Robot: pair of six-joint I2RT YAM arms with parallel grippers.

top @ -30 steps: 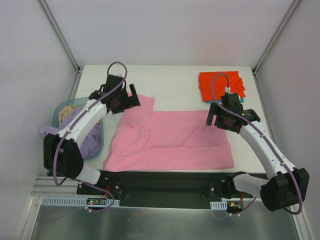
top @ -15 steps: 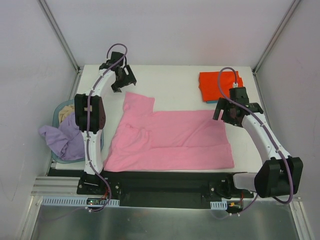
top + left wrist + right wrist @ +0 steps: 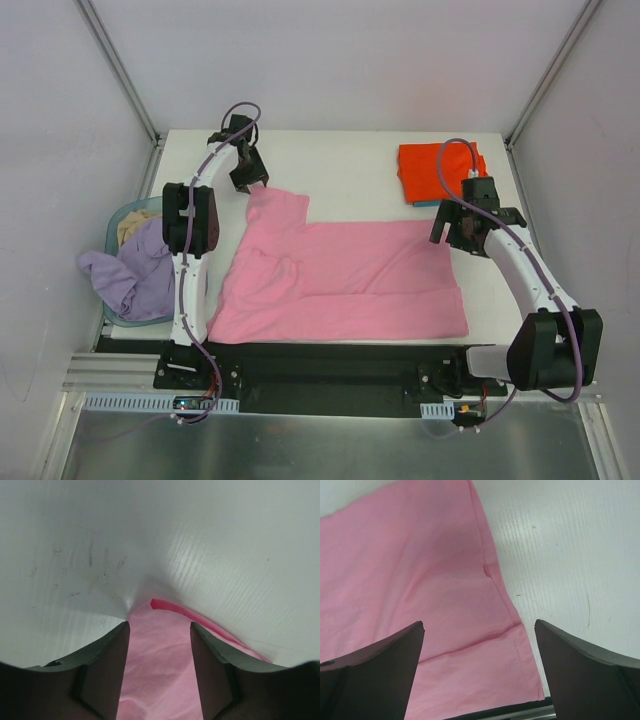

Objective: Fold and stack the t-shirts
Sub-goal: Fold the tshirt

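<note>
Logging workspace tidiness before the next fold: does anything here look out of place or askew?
The pale lavender cloth t-shirt spills over the rim of the round light-blue plastic basket on the left side and hangs partly outside it. Nothing else stands out.

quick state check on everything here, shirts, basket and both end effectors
pink t-shirt: spread out flat
orange-red t-shirt: folded, far right
basket: holding crumpled laundry
lavender t-shirt: crumpled, spilling over the basket rim
left end effector: open, straddling the pink t-shirt's far corner
right end effector: wide open above the pink t-shirt's right edge
</note>
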